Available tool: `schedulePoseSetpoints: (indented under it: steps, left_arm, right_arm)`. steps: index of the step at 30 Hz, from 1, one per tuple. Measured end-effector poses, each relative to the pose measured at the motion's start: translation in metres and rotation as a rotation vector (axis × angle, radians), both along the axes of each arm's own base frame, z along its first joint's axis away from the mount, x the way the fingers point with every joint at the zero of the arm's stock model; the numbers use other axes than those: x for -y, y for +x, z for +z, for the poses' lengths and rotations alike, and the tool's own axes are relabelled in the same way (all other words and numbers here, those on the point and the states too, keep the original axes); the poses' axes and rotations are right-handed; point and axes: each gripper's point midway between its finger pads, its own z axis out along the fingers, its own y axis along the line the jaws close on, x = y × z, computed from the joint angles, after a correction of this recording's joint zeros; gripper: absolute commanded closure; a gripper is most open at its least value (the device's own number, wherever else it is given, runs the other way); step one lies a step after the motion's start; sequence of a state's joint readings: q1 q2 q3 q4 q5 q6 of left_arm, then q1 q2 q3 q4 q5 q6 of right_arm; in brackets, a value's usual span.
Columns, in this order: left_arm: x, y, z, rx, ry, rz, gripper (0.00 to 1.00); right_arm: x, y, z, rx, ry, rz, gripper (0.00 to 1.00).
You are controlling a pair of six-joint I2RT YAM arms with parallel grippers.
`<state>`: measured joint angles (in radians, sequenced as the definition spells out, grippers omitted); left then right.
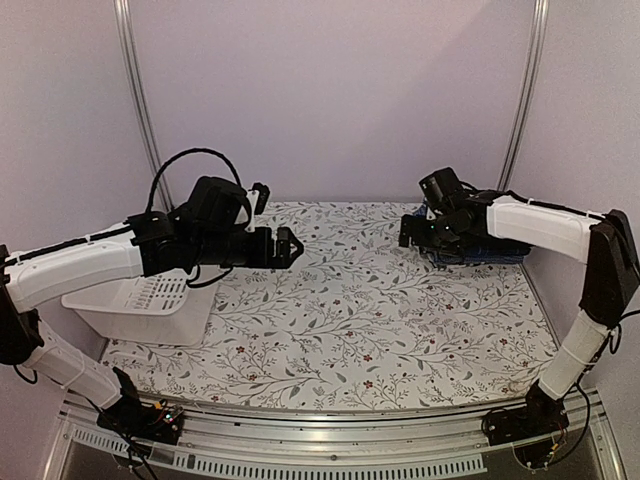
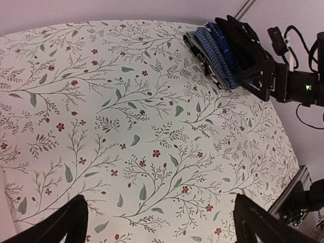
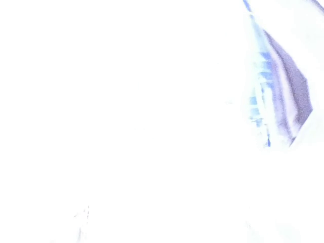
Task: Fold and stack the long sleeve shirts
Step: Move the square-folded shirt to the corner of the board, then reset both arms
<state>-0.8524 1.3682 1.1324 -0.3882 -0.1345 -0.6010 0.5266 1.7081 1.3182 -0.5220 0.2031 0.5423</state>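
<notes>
stack: plaid shirt (image 2: 215,53) at the far right corner of the table (image 1: 350,330), black shirt (image 2: 238,35) lying on top of it. both look folded flat.
right gripper (image 1: 418,232): down at the stack's inner edge, touching the cloth or just over it. its jaws are wide apart (its own camera is washed out to white, with only a sliver of plaid showing).
left gripper (image 1: 285,246): held above the middle-left of the table, fingers (image 2: 66,225) wide apart, nothing between them.
basket (image 1: 140,305): white, at the table's left edge, well apart from the shirts.
step: by my reading the last one, settling or squaring the stack. no loose shirt shows anywhere on the table.
next: probably a light press or tidy of the top shirt's edge, then a clean lift away — straight up, so the black layer is not dragged off the plaid.
</notes>
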Motion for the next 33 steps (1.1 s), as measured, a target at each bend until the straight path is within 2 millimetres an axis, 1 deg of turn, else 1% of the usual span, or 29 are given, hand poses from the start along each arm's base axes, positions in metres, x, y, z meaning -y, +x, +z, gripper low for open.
schedulePoseSetpoints:
  steps: [4,7,9,14,20,22,25,27,33]
  left_arm:
    - [-0.002,0.002,0.000,0.004,0.005,0.009,0.00]
    - [-0.005,0.004,-0.001,0.005,0.009,0.018,0.00]
    - [-0.007,0.005,-0.003,0.002,0.013,0.023,0.00]
    - [-0.015,0.003,-0.009,-0.002,0.030,0.040,0.00]
    - [-0.028,0.000,-0.007,0.010,0.034,0.063,0.00]
    - [-0.032,-0.001,-0.007,0.014,0.036,0.070,0.00]
    - [-0.036,-0.003,-0.005,0.022,0.033,0.077,0.00]
    - [-0.039,-0.005,-0.003,0.028,0.029,0.080,0.00]
    - [-0.047,-0.008,0.003,0.051,0.015,0.093,0.00]
  right_arm:
    - [-0.030,-0.019,0.023,0.044,0.035,0.059,0.01]
    - [-0.048,-0.033,0.034,0.066,0.050,0.097,0.01]
    - [-0.059,-0.043,0.039,0.075,0.060,0.121,0.01]
    - [-0.085,-0.073,0.047,0.095,0.083,0.193,0.01]
    - [-0.107,-0.103,0.057,0.145,0.109,0.263,0.01]
    - [-0.110,-0.110,0.063,0.172,0.125,0.276,0.01]
    - [-0.107,-0.121,0.074,0.220,0.150,0.281,0.01]
    - [-0.100,-0.126,0.084,0.258,0.171,0.275,0.01]
    - [-0.081,-0.132,0.115,0.362,0.233,0.241,0.01]
